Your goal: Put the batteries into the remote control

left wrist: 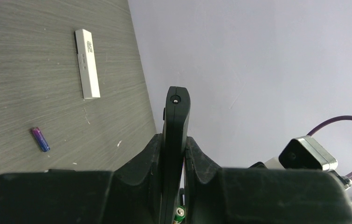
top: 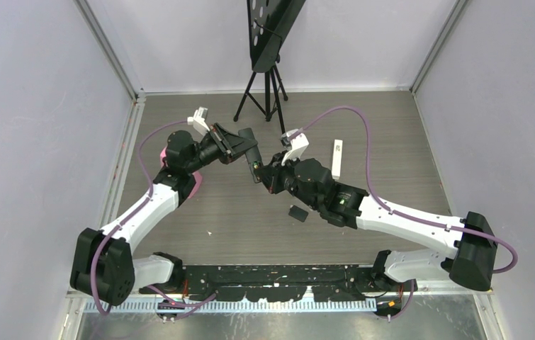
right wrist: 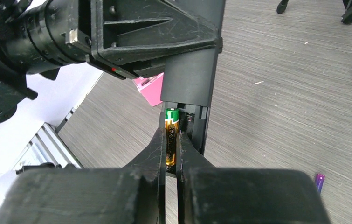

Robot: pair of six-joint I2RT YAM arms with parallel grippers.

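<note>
My left gripper [left wrist: 174, 140] is shut on a black remote control [left wrist: 176, 112], held edge-on above the table [top: 250, 154]. The remote's open battery bay faces my right gripper [right wrist: 171, 140]. An orange-yellow battery [right wrist: 170, 122] with a green end lies in the bay's left slot, and the right gripper's narrow jaws are shut on it. The slot beside it shows a bare spring [right wrist: 189, 116]. A purple battery [left wrist: 40, 139] lies loose on the table, and it also shows at the edge of the right wrist view [right wrist: 319, 182]. From the top, the right gripper [top: 268, 172] meets the remote's lower end.
A white box [top: 337, 159] lies on the table right of the grippers. A small black cover [top: 297, 212] sits under the right arm. A pink object [top: 195, 182] lies beneath the left arm. A tripod [top: 268, 88] stands at the back, with walls on three sides.
</note>
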